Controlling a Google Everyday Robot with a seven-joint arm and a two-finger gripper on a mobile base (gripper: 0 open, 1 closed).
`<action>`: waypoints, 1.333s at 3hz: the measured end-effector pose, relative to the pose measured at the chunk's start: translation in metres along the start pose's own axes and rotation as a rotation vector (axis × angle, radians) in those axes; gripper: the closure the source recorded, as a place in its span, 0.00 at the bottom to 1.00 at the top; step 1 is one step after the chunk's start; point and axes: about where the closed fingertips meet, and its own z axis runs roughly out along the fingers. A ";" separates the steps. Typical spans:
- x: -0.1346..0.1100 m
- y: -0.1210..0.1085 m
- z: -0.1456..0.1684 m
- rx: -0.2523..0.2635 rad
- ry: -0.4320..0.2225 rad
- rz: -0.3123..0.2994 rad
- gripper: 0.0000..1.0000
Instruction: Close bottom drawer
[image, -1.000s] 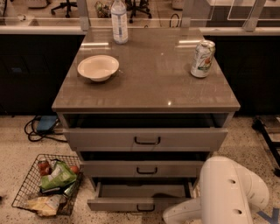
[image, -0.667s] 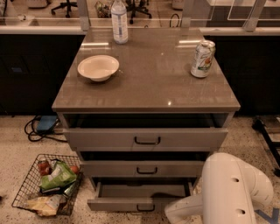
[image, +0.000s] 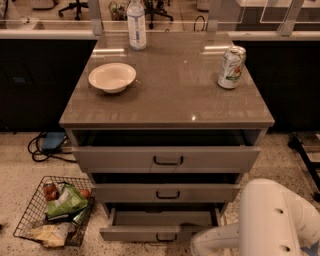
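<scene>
1. A bench with a grey-brown glossy top stands on a pale speckled floor, with 3 drawers in its front.
2. On the top, a cream bowl sits at the left, a clear bottle stands upright at the rear, and a drinks can stands upright at the right. The 3 are well apart.
3. Behind runs a long pale ledge over dark panels, with chair legs showing beyond it.
4. On the floor at the left, a wire basket holds packets and other small items. Dark cables and a blue object lie just behind it.
5. The top drawer and middle drawer each stand slightly out, with a dark gap above each front.
6. The bottom drawer is the lowest of the 3 and is pulled out farthest. Its plain grey tray is exposed, and its front with the black handle is near the picture's lower edge.
7. The robot's white arm fills the lower right corner and reaches left toward that drawer's front.
8. The pincer lies at the arm's end, out of view below the picture's lower edge. It is shut, but I cannot tell whether it touches the drawer, or whether it holds anything.
</scene>
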 end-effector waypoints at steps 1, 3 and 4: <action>-0.002 -0.002 0.017 0.094 -0.045 -0.014 1.00; -0.002 -0.028 0.031 0.233 -0.076 -0.081 1.00; -0.004 -0.030 0.031 0.242 -0.076 -0.089 1.00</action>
